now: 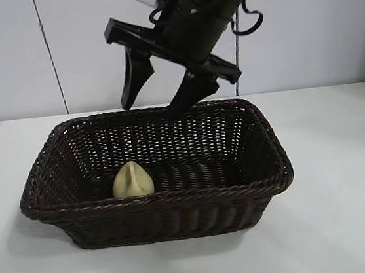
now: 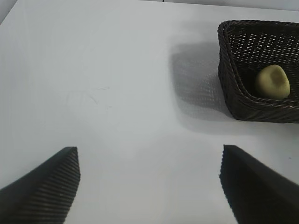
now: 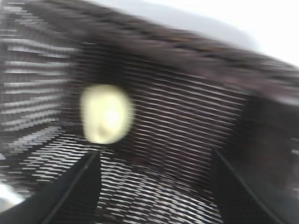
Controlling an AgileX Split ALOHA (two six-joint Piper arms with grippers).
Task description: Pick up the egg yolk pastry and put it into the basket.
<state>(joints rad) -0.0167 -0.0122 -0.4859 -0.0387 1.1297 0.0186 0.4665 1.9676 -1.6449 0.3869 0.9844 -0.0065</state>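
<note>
pastry (image 1: 133, 180) in basket (image 1: 157, 202) — right gripper (image 1: 158, 96) open above

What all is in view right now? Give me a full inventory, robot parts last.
egg yolk pastry: one, pale cream-yellow, inside the basket, propped against its near wall toward the left end.
basket: one, dark brown woven wicker, rectangular, on the table in the middle of the exterior view.
table: one, white, under the basket.
wall: white panels behind the table, with a dark vertical seam.
right end effector: one, black, above the basket's far rim, fingers apart and empty.
left end effector: one, black, over bare table to the side of the basket, fingers apart and empty.
</note>
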